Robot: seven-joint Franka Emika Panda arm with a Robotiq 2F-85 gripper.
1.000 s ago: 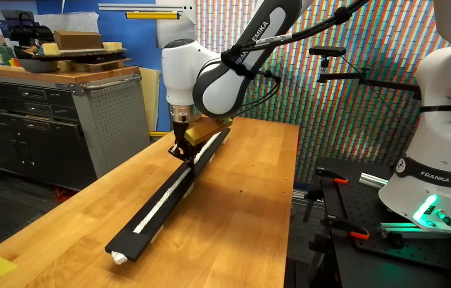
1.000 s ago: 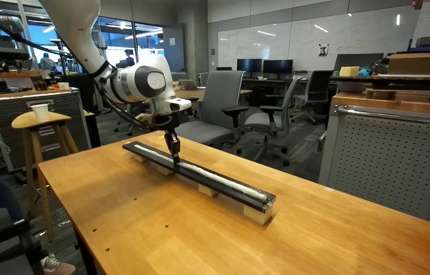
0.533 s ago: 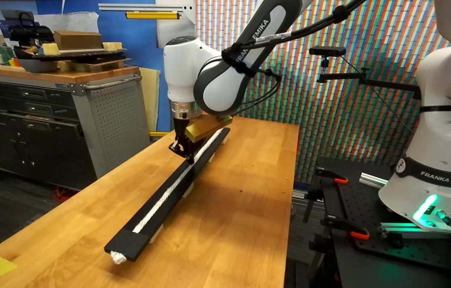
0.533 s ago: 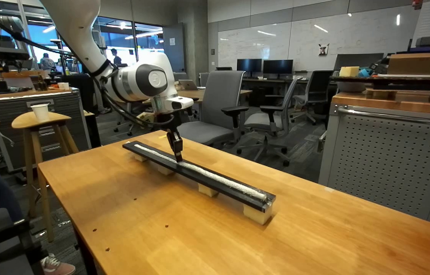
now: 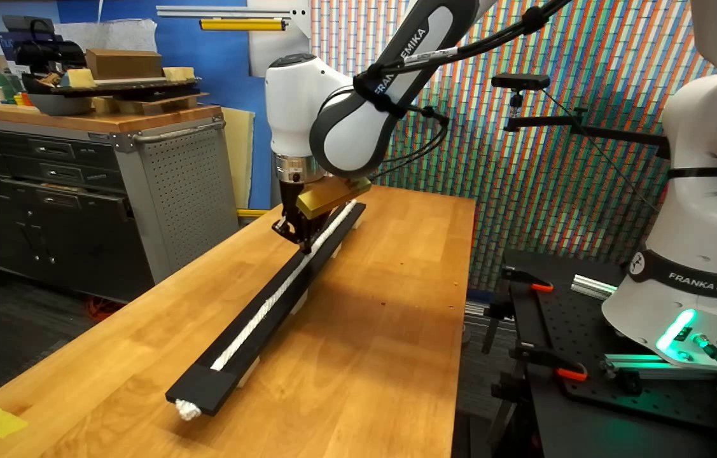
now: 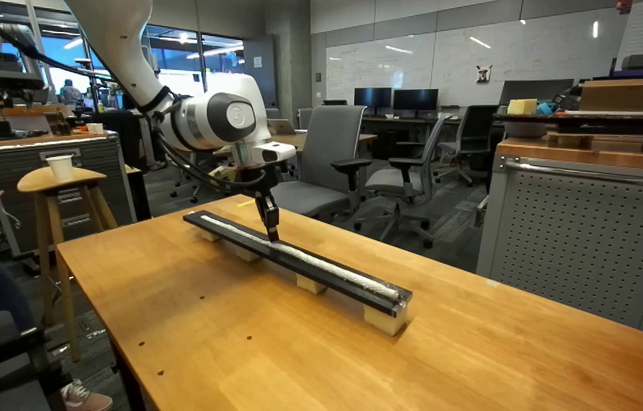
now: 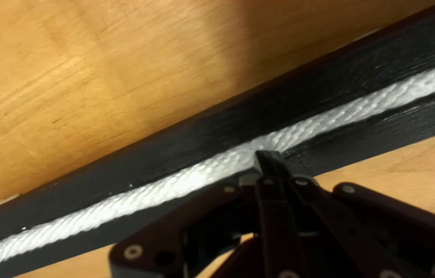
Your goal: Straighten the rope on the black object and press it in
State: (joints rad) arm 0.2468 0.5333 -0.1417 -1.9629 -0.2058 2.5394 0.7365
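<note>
Rope (image 7: 202, 175), weave sharpest in wrist view

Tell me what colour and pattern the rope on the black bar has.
The rope is white with a slanting, braid-like pattern, clearest in the wrist view.

- Fairly bright, even light is filling both exterior views, and the wooden table (image 5: 390, 356) is showing a warm sheen.
- In an exterior view, a soft shadow is lying beside the black bar (image 5: 283, 306), and a green lamp (image 5: 676, 329) is glowing.
- In an exterior view, glass panes (image 6: 178, 83) are burning out whitish, and glare streaks are marking the whiteboard (image 6: 378, 74).
- In the wrist view, a brownish shadow is crossing the table, the rope (image 7: 198, 177) is gleaming nearly white, and the gripper (image 7: 269, 156) is appearing almost black.
</note>
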